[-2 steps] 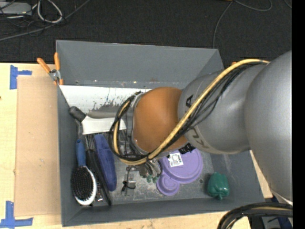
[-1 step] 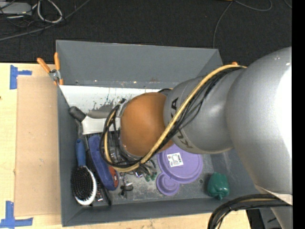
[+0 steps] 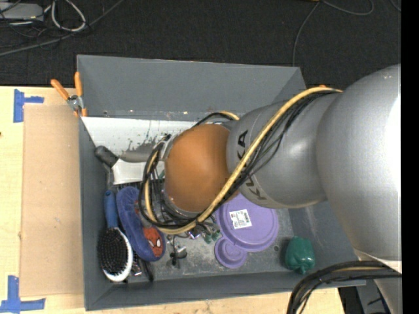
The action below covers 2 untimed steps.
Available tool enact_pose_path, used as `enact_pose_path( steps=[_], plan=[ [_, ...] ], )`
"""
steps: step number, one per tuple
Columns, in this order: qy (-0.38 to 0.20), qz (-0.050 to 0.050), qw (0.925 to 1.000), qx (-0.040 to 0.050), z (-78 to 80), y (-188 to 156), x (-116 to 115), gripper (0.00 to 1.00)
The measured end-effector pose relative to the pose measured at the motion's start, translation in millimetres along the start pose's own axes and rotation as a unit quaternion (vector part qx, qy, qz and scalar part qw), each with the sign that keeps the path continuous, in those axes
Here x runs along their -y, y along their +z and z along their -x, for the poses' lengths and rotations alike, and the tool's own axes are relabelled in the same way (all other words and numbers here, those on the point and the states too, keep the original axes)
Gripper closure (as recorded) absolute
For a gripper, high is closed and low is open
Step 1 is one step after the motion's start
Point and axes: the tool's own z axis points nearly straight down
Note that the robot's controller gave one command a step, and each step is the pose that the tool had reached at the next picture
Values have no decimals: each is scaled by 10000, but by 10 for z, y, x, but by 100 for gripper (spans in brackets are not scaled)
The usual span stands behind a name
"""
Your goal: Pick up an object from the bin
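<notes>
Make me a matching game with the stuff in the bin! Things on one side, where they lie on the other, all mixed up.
Things:
1. black hairbrush
2. purple lid with a white label
3. green toy

Places in the bin, as the camera sees it:
A. lower right corner
B. lower left corner
C. lower middle, partly under the robot's arm

Pairs: 1-B, 2-C, 3-A
</notes>
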Motion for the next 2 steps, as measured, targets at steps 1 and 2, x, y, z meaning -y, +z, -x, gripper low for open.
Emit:
enact_pose_path(
  steps=[1,2],
  plan=[
    [-2217,-43,9751,35,87,9,-106,0],
    [-2607,-98,9650,257,5,211,-99,0]
  ],
)
